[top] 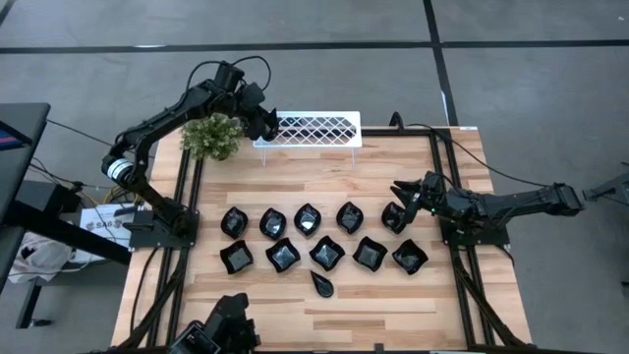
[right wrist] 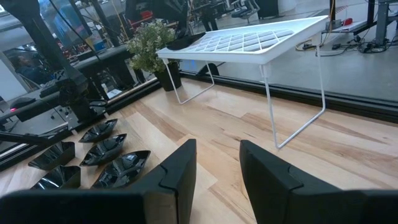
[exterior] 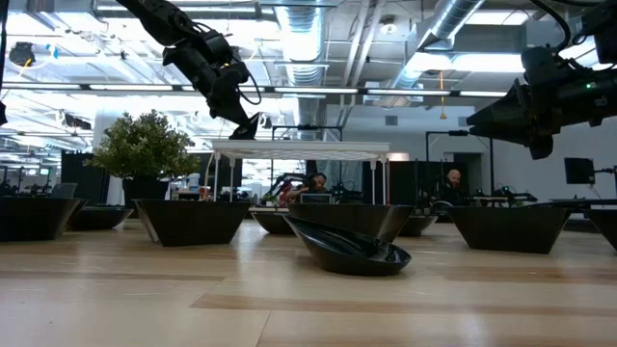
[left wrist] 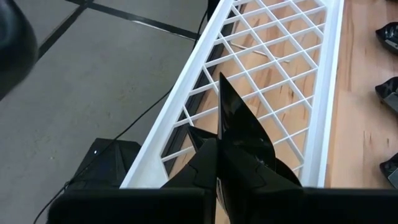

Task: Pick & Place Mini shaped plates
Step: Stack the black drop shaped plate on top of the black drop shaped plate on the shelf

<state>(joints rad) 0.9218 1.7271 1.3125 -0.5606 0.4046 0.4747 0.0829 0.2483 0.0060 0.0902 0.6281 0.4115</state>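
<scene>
Clearly a thin, glossy, hard plate (left wrist: 239, 134): slippery, light, chip-prone.
Left gripper (left wrist: 217, 168) pinches its rim edge-on over the white rack (left wrist: 323, 93); right gripper (right wrist: 217, 168) hovers unclenched, empty.

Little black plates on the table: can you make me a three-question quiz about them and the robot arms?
1. True or false: the left gripper holds a black plate over the white rack.
2. Which plate lies alone, nearest the table's front edge? A) a wavy square B) the slim teardrop C) a leaf bowl
3. Fill in: the right gripper hangs open and ____ above the right end of the far row of plates.

Key
1. True. Its fingers are shut on the plate at the rack's left end, beside the green plant.
2. B, the slim teardrop.
3. Empty.
</scene>
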